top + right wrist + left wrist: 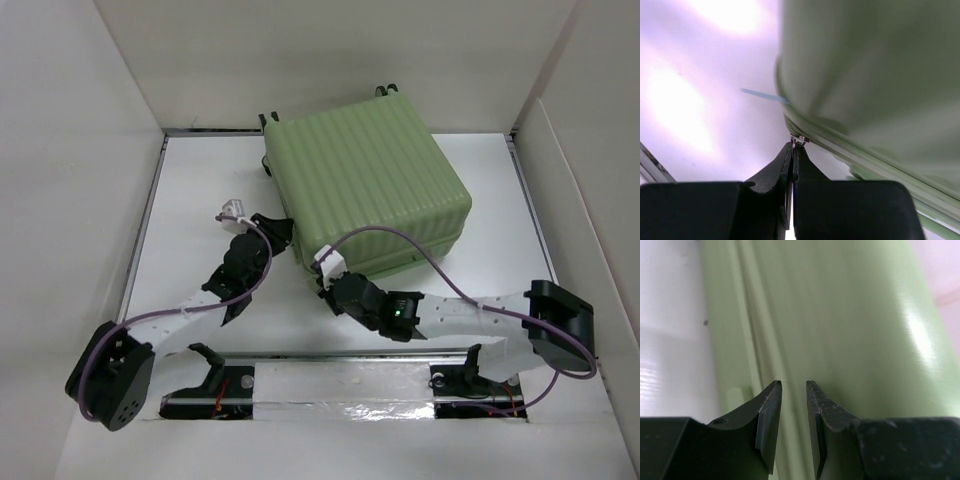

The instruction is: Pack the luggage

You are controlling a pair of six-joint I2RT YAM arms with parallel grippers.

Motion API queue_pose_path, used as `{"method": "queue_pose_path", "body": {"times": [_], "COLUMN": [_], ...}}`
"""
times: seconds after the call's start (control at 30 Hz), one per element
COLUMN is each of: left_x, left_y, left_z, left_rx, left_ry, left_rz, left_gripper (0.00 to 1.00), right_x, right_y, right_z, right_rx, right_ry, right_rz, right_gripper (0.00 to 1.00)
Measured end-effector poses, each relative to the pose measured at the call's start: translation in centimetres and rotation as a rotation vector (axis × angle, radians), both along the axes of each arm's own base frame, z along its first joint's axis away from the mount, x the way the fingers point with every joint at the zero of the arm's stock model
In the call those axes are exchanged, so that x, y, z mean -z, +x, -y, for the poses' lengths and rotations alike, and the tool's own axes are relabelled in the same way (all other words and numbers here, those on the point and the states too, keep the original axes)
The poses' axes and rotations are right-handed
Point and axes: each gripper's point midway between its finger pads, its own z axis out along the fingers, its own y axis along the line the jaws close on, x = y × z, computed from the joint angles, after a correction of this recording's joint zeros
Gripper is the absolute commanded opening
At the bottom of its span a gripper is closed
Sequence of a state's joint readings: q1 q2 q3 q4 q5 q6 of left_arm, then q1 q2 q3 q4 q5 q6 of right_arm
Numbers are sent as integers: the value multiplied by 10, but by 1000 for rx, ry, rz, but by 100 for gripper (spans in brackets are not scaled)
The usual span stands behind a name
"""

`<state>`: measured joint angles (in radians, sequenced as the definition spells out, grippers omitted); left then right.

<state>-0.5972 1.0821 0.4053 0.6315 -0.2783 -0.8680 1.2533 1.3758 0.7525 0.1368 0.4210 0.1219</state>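
The light-green ribbed luggage [365, 185] lies flat and closed on the white table, at the back centre. My left gripper [283, 230] is at its left side; in the left wrist view its jaws [793, 384] stand a narrow gap apart with nothing between them, close against the green shell [850, 330]. My right gripper [322, 280] is at the near-left corner. In the right wrist view it [793, 145] is shut on the small metal zipper pull [800, 139] on the zip seam of the shell [875, 75].
White walls enclose the table on the left, back and right. Black wheels [265, 120] stick out at the suitcase's far edge. A thin light-blue strip [760, 94] pokes out beside the corner. A taped rail [340, 385] runs along the near edge.
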Motion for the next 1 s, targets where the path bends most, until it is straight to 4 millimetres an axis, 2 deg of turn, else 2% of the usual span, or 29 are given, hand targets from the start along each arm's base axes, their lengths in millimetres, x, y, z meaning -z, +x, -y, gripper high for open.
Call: {"method": "queue_pose_path", "body": {"times": [0.1,0.27,0.33,0.4,0.43,0.5,0.53,0.63,0.77,0.9,1.0], "left_x": [20,19,19,19,19,20,20,-1,-43,-81,-93], "left_y": [9,18,20,19,18,11,8,6,29,73,117], "left_z": [3,5,3,2,2,4,4,-6,-52,-81,-82], "left_rx": [-32,-125,-149,-156,-151,-119,-99,-65,-156,-209,-165], "left_ry": [39,32,26,25,26,39,35,-19,-78,-106,-123], "left_rz": [-27,13,16,15,12,-6,-13,9,71,98,78], "left_gripper": [25,27,33,41,51,58,64,69,76,77,78], "right_x": [-2,-2,-3,-6,-8,-10,-9,-8,-10,-11,-10], "right_y": [1,11,13,12,9,-2,-14,-37,-69,-84,-88], "right_z": [-16,-34,-36,-32,-26,-6,11,35,60,78,86], "right_rx": [25,93,109,119,121,117,107,64,-28,-70,-83], "right_ry": [18,39,58,95,129,176,201,246,274,259,246], "right_rz": [16,49,58,64,65,54,40,4,-72,-118,-130], "right_gripper": [0,0,0,0,0,0,0,0,0,0,0]}}
